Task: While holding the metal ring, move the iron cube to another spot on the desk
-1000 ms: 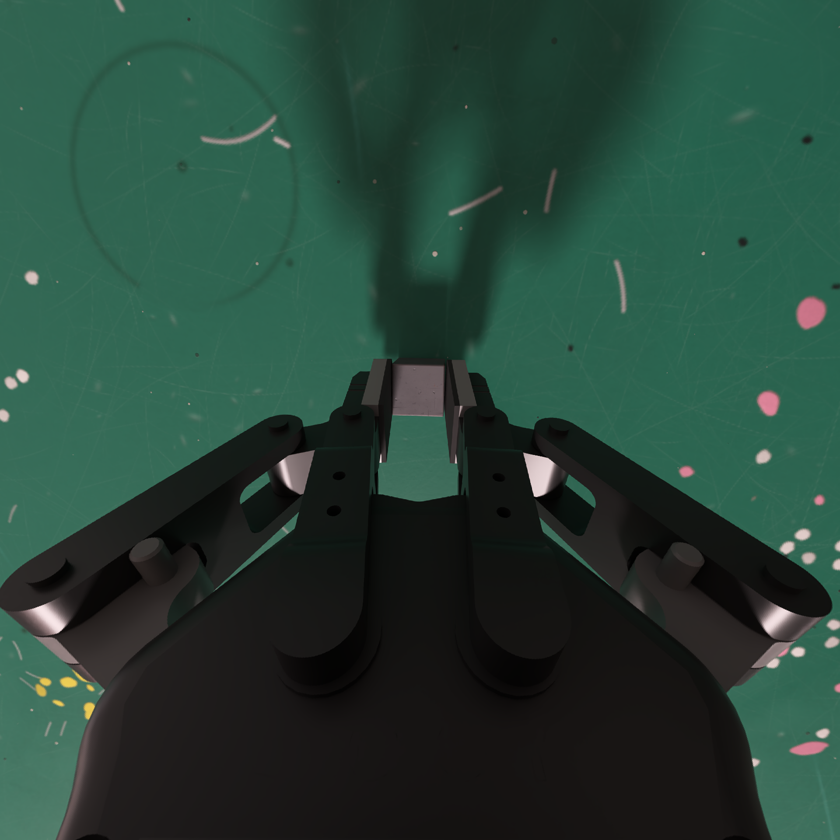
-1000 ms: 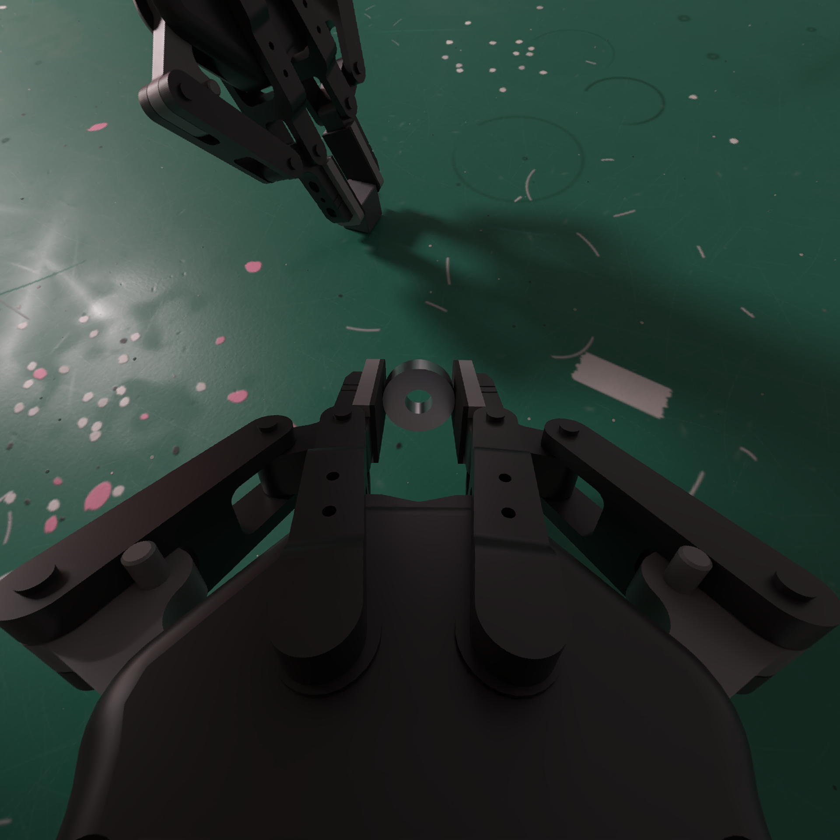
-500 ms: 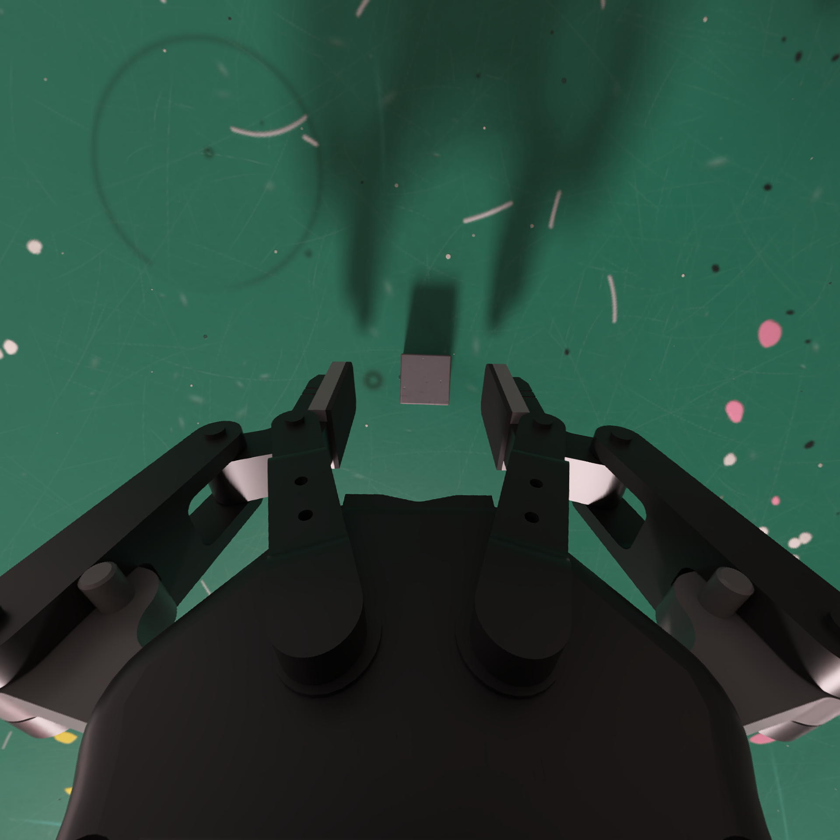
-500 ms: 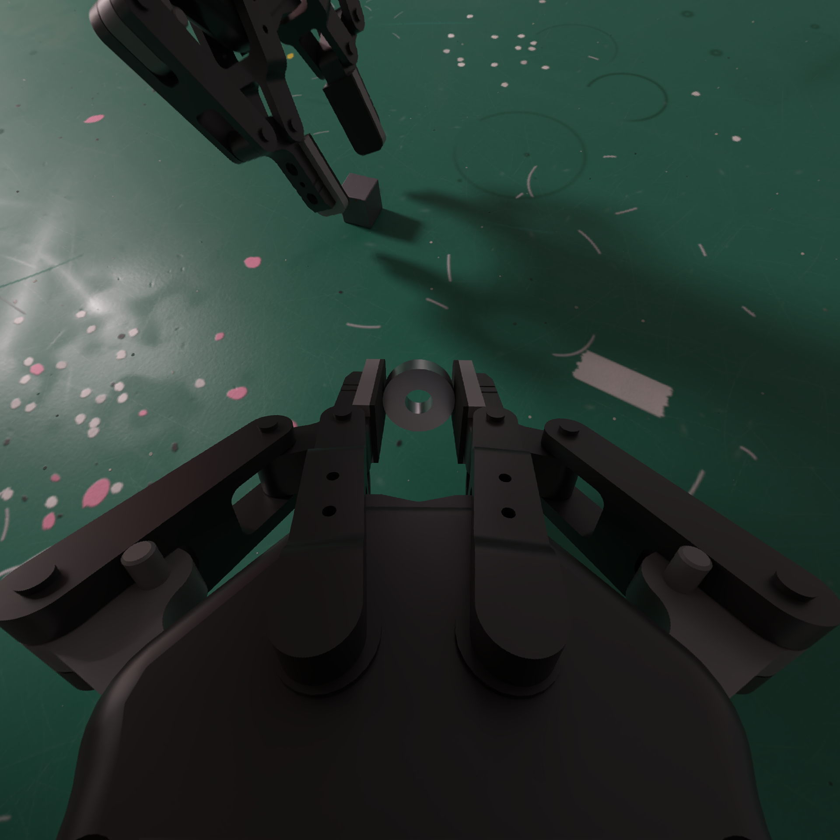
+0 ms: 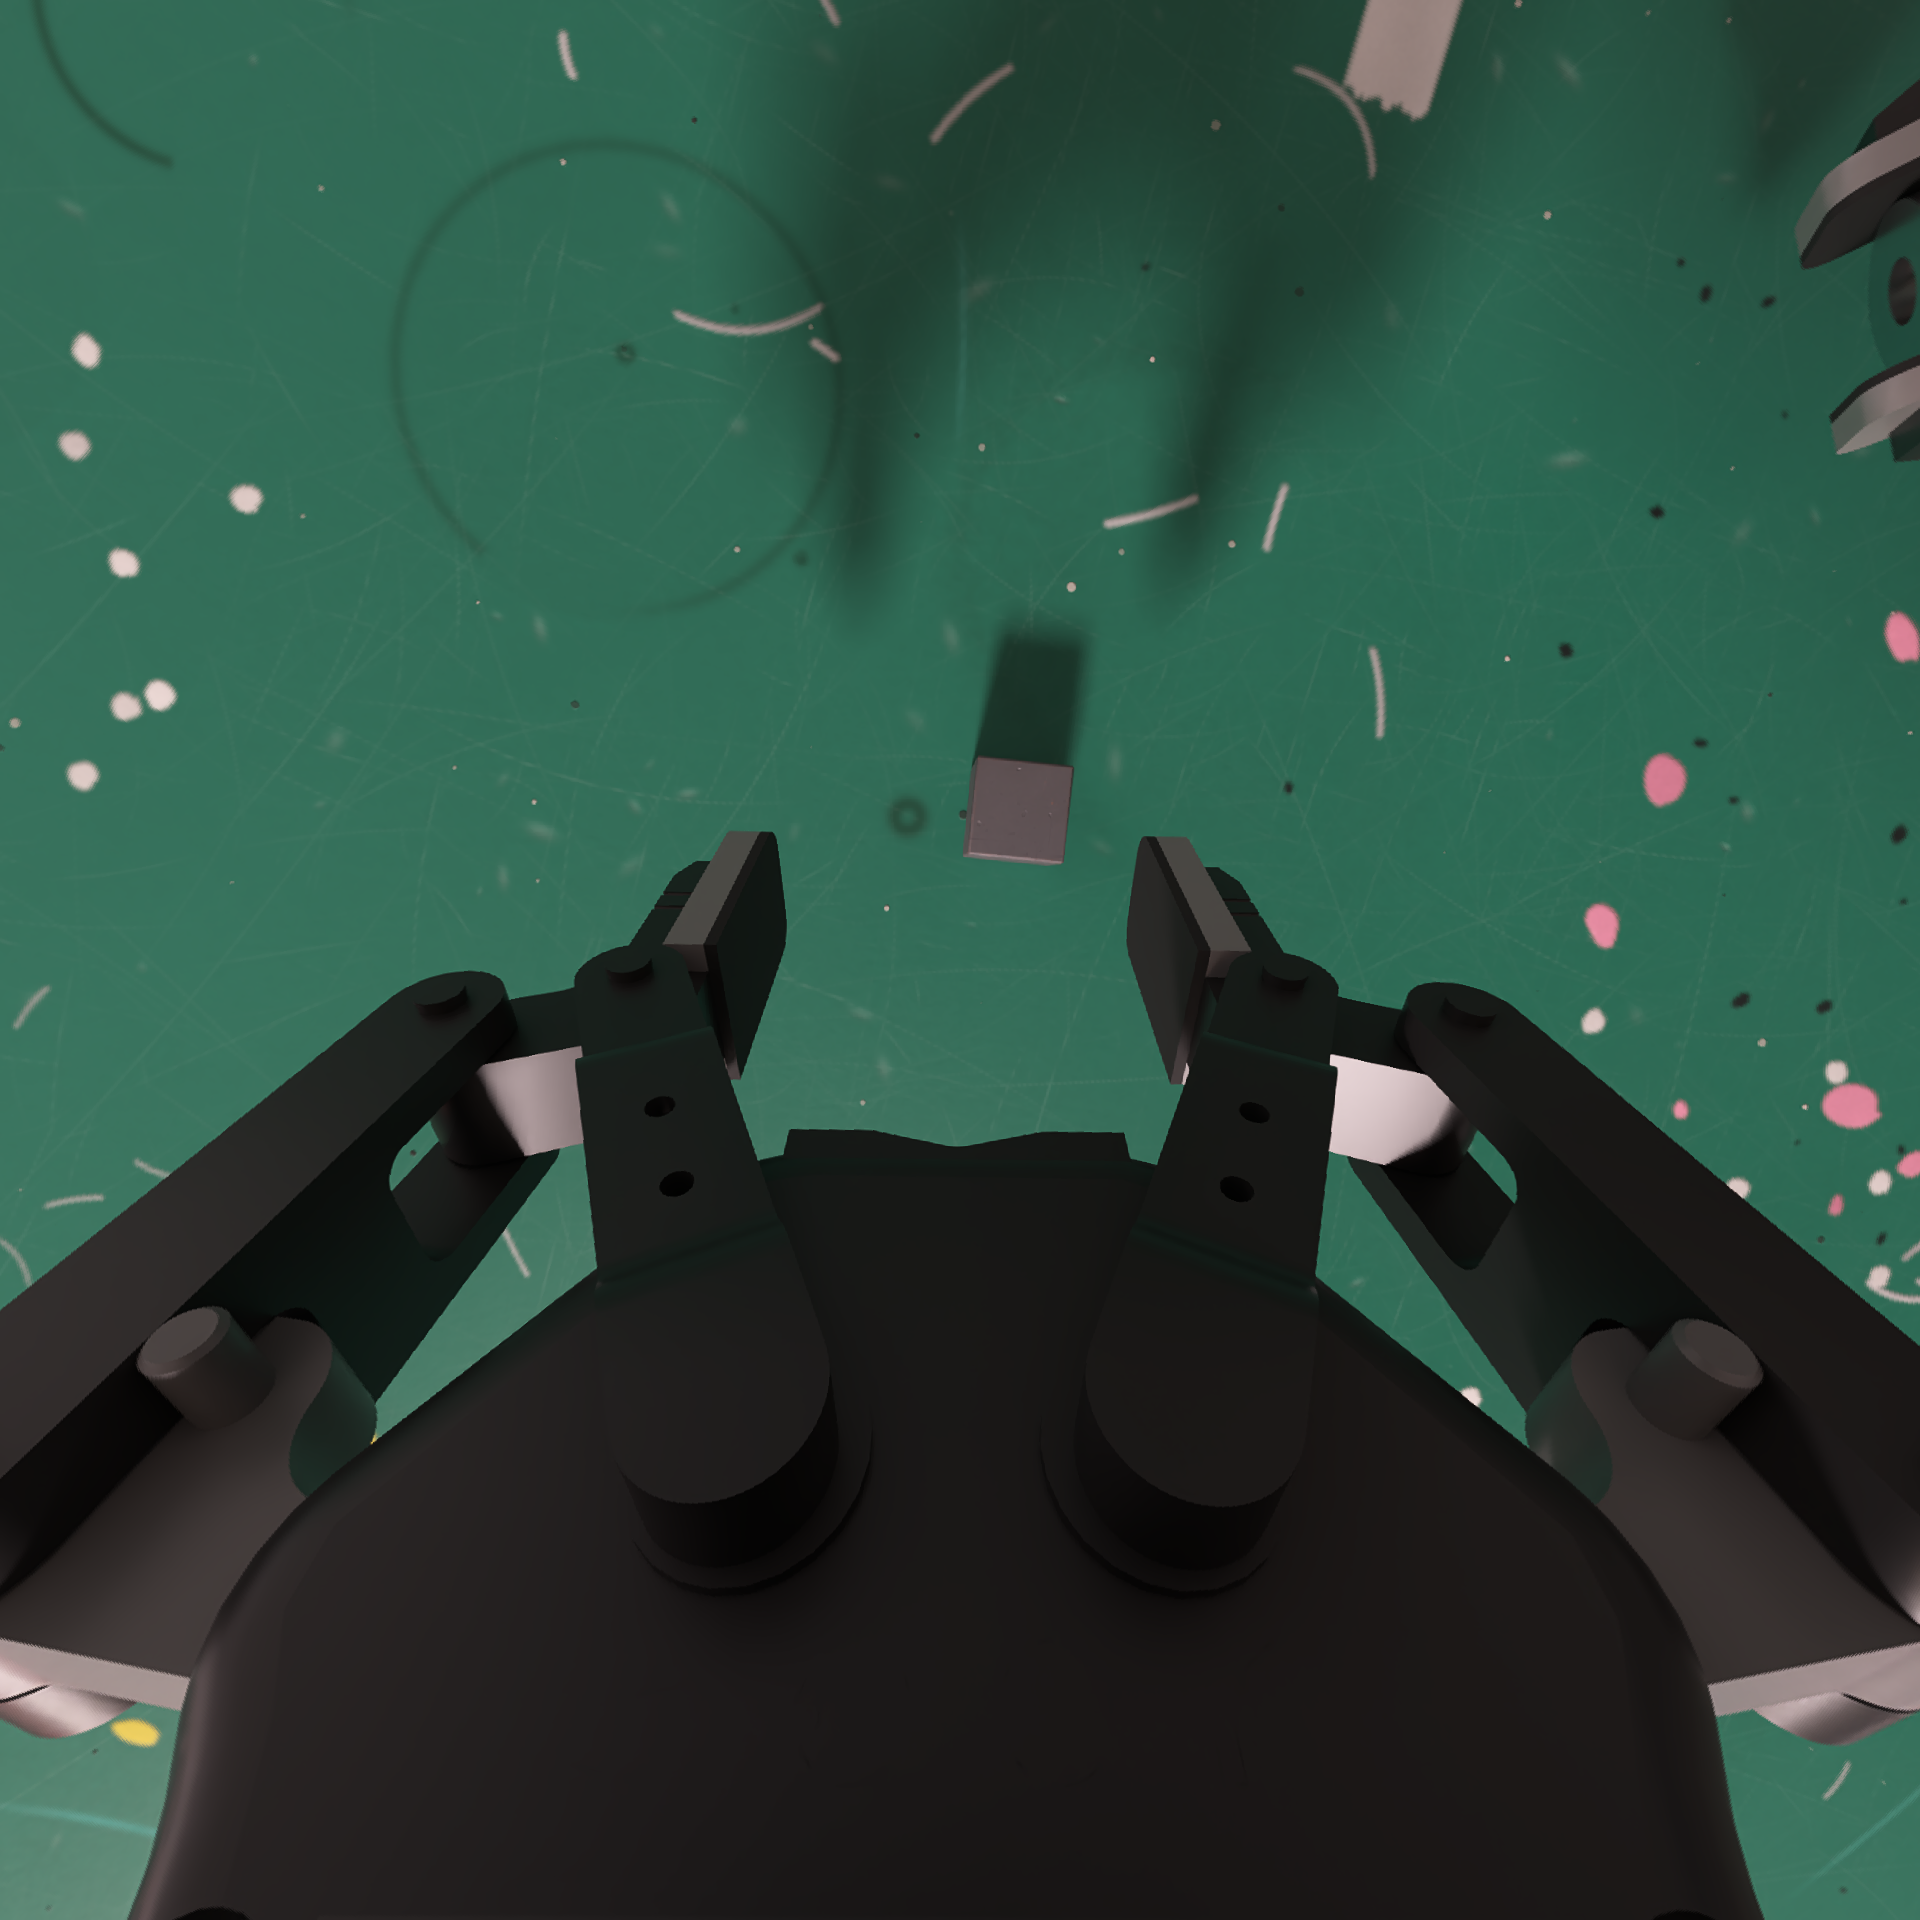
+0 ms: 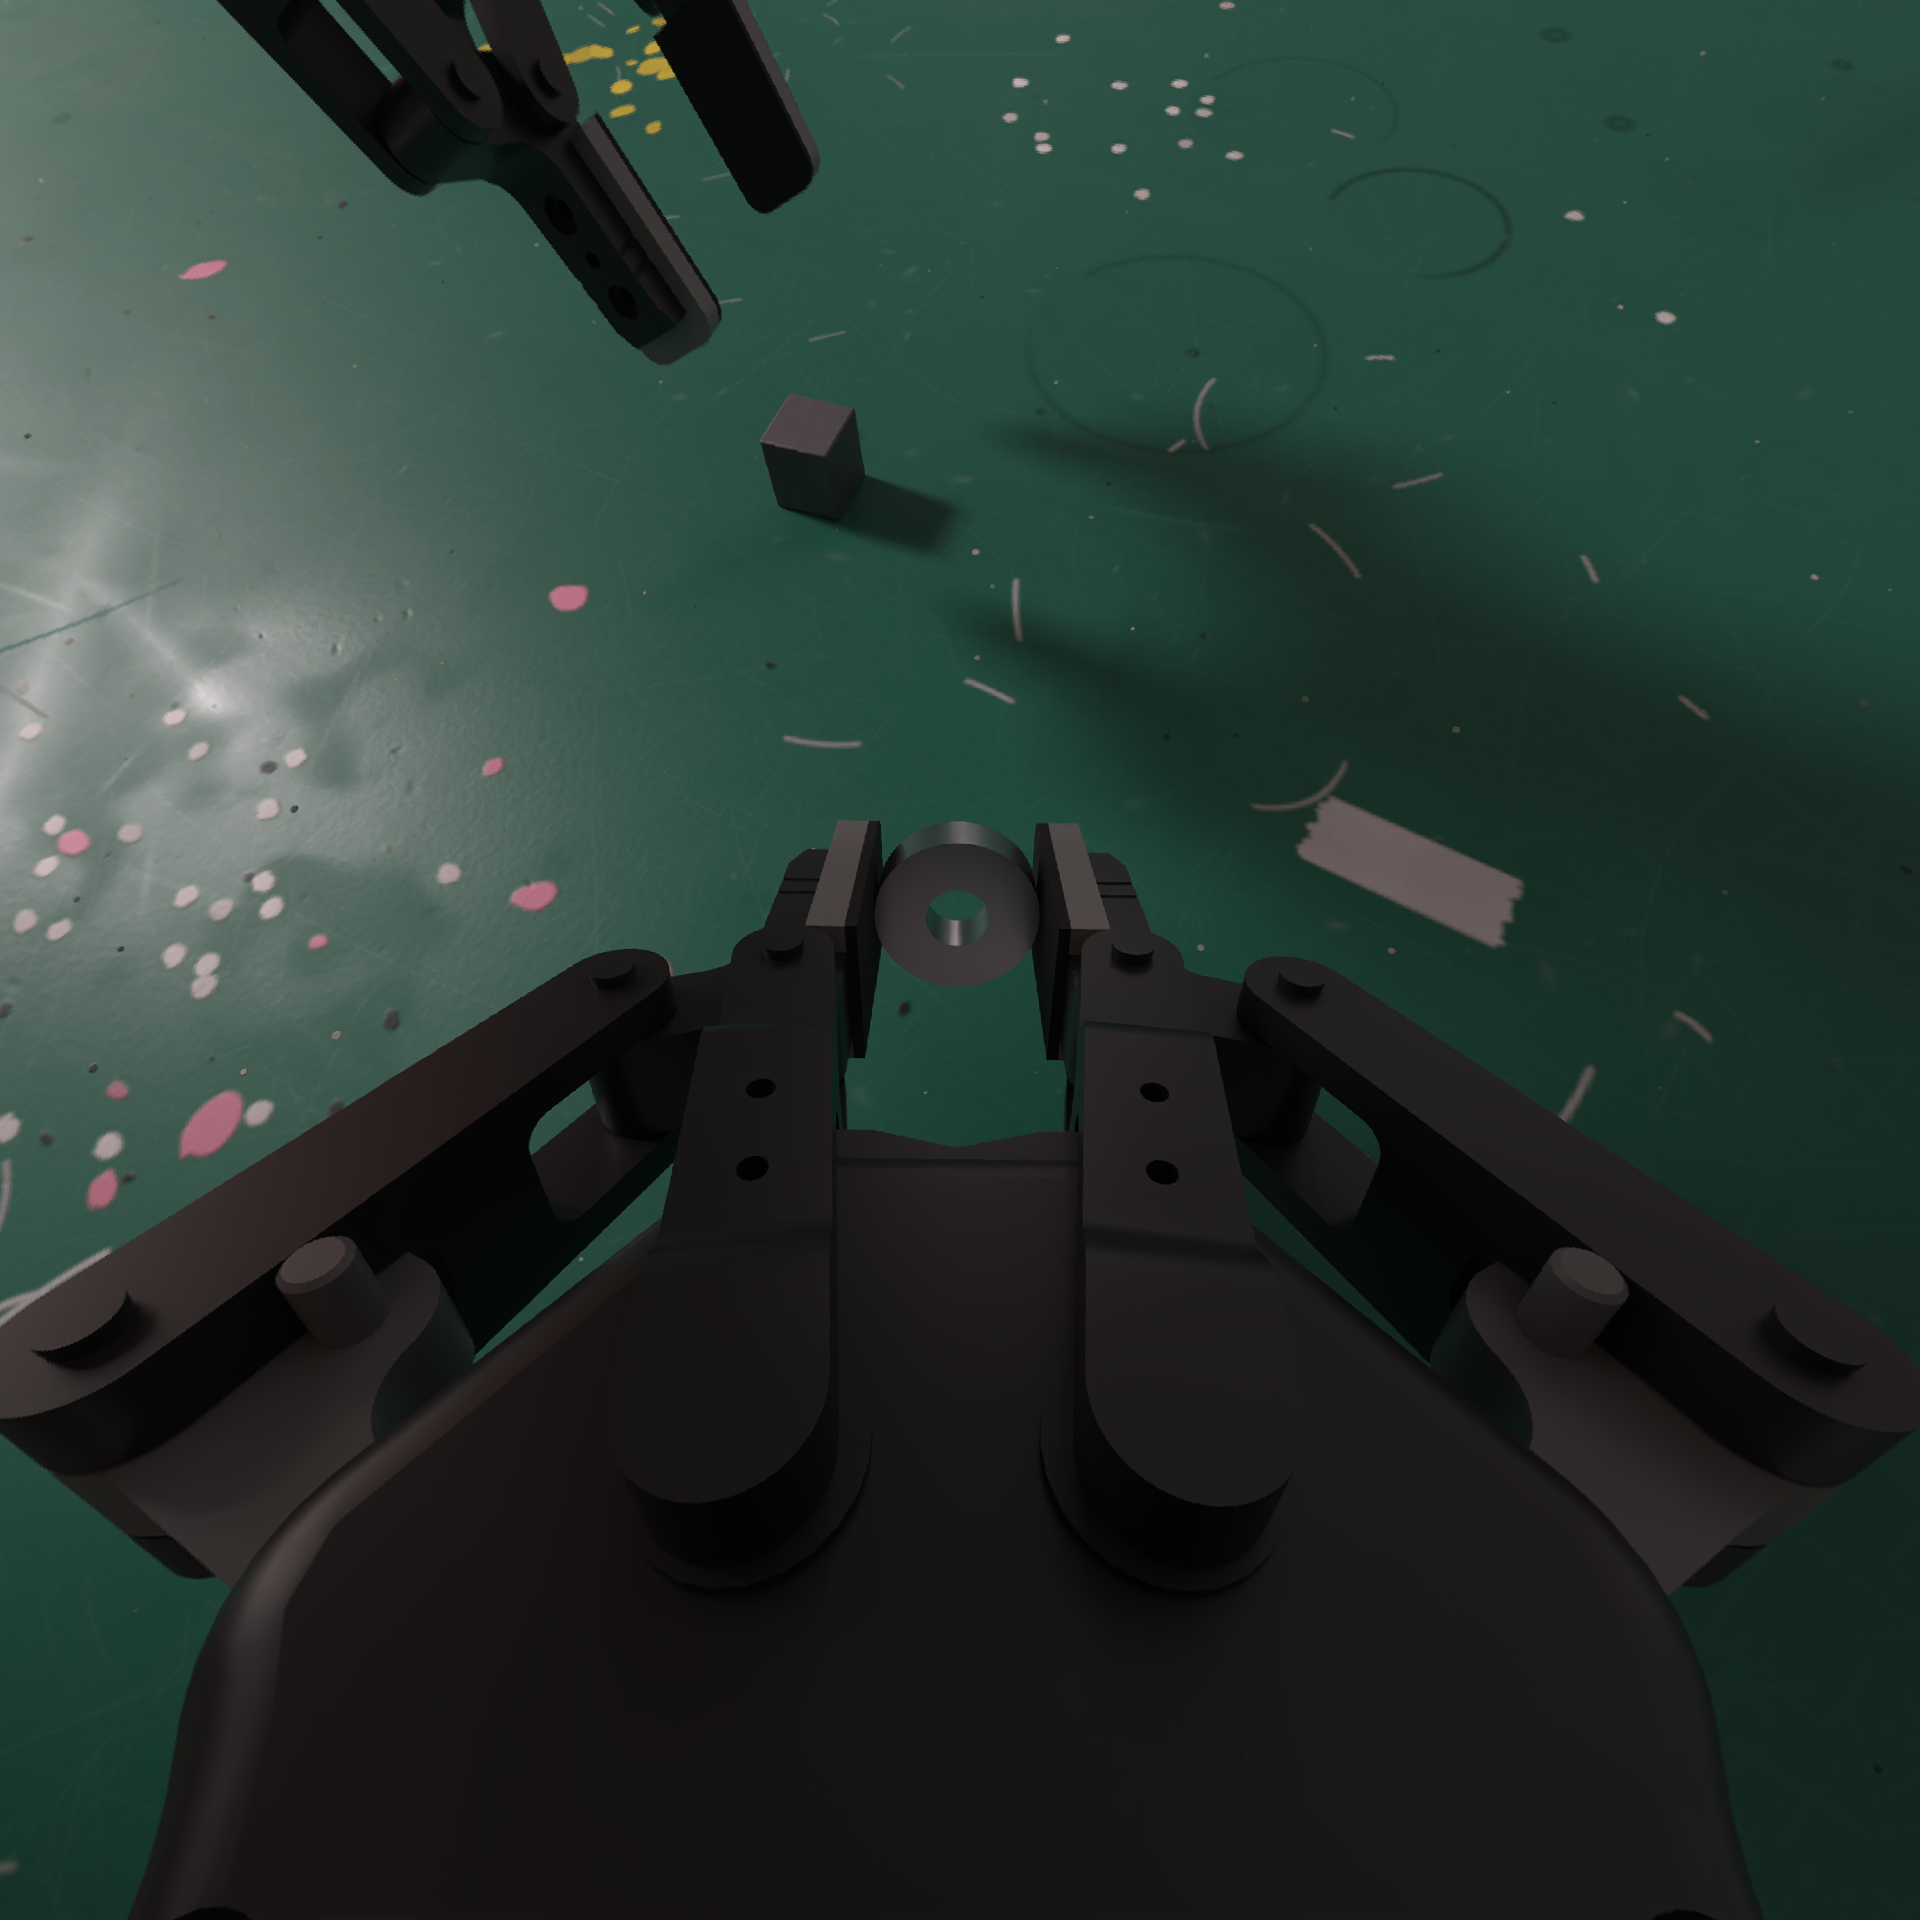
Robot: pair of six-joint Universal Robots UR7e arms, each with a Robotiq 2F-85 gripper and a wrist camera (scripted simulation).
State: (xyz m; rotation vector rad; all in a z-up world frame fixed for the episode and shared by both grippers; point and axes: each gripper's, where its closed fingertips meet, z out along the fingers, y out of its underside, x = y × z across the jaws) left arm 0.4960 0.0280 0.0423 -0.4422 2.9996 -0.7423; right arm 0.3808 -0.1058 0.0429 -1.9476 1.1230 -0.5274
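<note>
The small grey iron cube (image 5: 1018, 808) rests on the green desk (image 5: 520, 935), just beyond my left gripper (image 5: 956, 883), which is open, empty and raised above it. In the right wrist view the cube (image 6: 812, 455) sits at upper centre, with the left gripper (image 6: 727, 249) hanging open above and left of it. My right gripper (image 6: 956, 878) is shut on the metal ring (image 6: 956, 914), held upright between the pads above the desk. The right gripper and the ring also show at the far right edge of the left wrist view (image 5: 1886, 301).
A strip of grey tape (image 6: 1408, 871) lies on the desk right of the right gripper; it also shows at the top of the left wrist view (image 5: 1397, 52). Paint specks, scratches and faint ring marks cover the desk surface.
My left gripper opened, let go of the cube on the desk, and rose away from it. My right gripper kept still with the ring.
</note>
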